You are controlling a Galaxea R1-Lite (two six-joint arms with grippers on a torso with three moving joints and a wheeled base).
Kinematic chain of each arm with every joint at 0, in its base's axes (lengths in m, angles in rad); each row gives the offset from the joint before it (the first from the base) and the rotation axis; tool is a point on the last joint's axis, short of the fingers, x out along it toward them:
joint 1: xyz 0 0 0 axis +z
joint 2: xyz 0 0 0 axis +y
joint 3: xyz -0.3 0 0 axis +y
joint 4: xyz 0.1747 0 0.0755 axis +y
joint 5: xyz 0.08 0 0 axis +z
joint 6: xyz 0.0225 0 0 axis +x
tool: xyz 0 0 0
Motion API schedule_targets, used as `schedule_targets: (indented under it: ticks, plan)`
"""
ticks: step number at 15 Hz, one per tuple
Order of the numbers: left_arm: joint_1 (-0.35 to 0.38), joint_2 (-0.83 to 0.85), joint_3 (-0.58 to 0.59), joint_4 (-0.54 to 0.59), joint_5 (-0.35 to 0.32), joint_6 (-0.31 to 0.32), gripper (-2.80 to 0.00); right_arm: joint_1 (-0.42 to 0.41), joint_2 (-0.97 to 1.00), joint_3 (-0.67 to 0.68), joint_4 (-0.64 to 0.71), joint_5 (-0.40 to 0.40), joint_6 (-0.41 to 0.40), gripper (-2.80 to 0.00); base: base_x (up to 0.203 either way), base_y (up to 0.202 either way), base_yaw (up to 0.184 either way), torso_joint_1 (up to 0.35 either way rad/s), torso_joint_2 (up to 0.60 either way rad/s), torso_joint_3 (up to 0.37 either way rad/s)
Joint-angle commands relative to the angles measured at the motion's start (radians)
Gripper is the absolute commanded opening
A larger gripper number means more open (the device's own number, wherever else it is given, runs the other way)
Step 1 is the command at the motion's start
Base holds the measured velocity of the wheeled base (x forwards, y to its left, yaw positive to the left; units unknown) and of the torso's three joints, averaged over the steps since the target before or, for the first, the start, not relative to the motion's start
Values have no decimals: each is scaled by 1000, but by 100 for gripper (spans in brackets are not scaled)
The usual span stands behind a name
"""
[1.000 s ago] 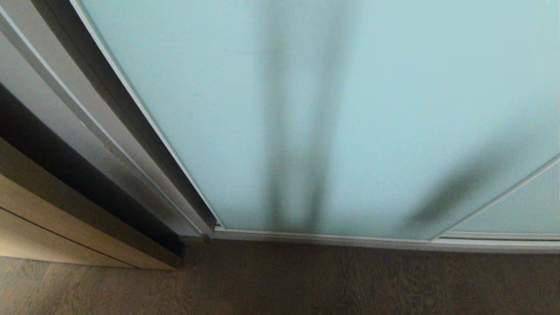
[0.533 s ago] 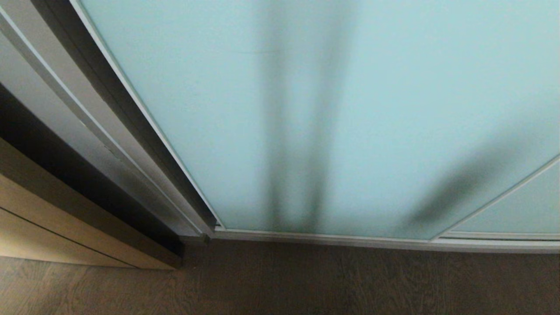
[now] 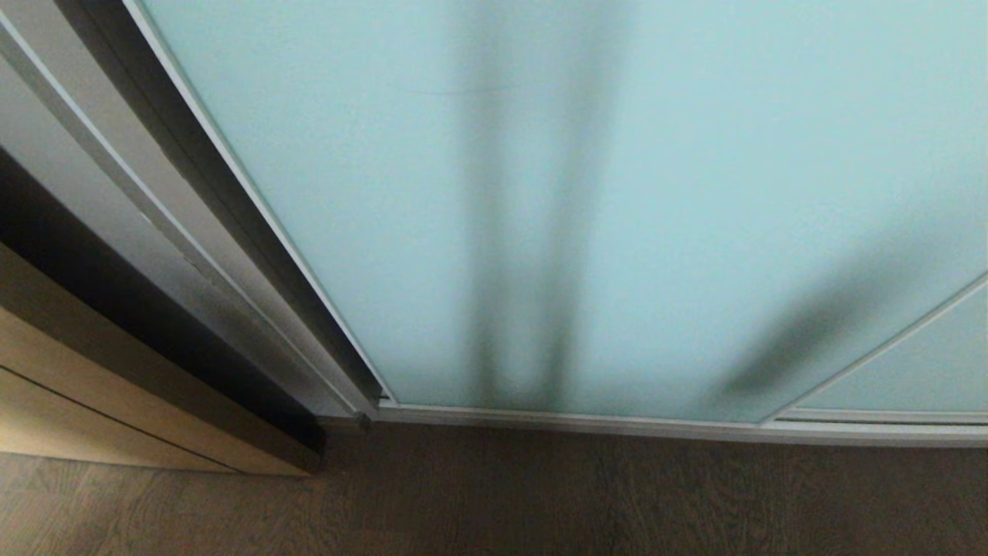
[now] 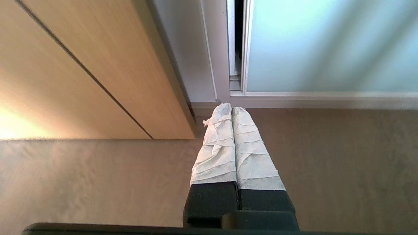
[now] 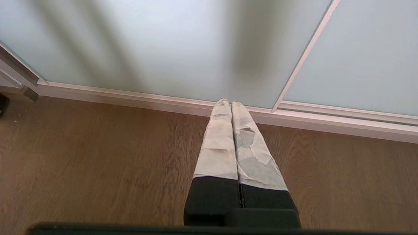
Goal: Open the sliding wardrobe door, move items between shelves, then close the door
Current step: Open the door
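wood floor [image 3: 540,502], sliding wardrobe door [image 3: 617,193] drawn across; left gripper [image 4: 232,109] clenched empty beside tan cabinet [image 4: 81,65], right gripper [image 5: 230,103] clenched empty below glass.

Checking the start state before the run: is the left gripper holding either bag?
No, the left gripper is shut with its taped fingers pressed together on nothing, pointing down at the wooden floor.
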Motion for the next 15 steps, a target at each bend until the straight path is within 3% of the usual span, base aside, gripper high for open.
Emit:
schedule_targets:
  ticks: [1, 3, 6, 8, 11, 15]
  plan:
    - [0, 1, 0, -2, -7, 17, -280, 0, 0, 0, 0, 0, 0, -280, 0, 0, 0, 0, 0, 0]
    - [0, 1, -24, -42, -6, 14, -280, 0, 0, 0, 0, 0, 0, -280, 0, 0, 0, 0, 0, 0]
    - [0, 29, -189, -67, -28, 11, -280, 0, 0, 0, 0, 0, 0, -280, 0, 0, 0, 0, 0, 0]
    - [0, 144, -317, -101, -34, 1, -280, 0, 0, 0, 0, 0, 0, -280, 0, 0, 0, 0, 0, 0]
    - [0, 381, -468, -329, -21, -24, -280, 0, 0, 0, 0, 0, 0, -280, 0, 0, 0, 0, 0, 0]
    - [-1, 628, -559, -708, 11, -60, -280, 0, 0, 0, 0, 0, 0, -280, 0, 0, 0, 0, 0, 0]
